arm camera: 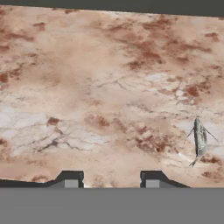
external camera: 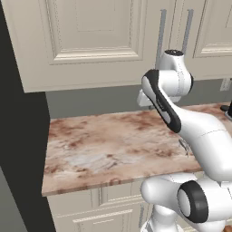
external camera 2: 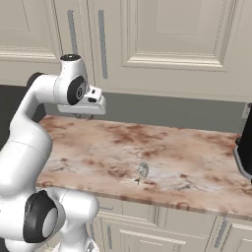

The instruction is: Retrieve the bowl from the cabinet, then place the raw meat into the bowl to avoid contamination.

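Observation:
The cream wall cabinet hangs over the counter with its doors closed, and its grey bar handles stand upright. The bowl is out of view. The raw meat, a small silvery fish-like piece, lies on the reddish marble counter toward its front edge. My gripper hovers above the counter, pointing down, well to the left of the meat. It is open, with nothing between its fingers.
A dark appliance stands at the counter's right end. Cream drawers sit below the counter. The counter's left end borders a dark gap. A wall outlet sits on the grey backsplash.

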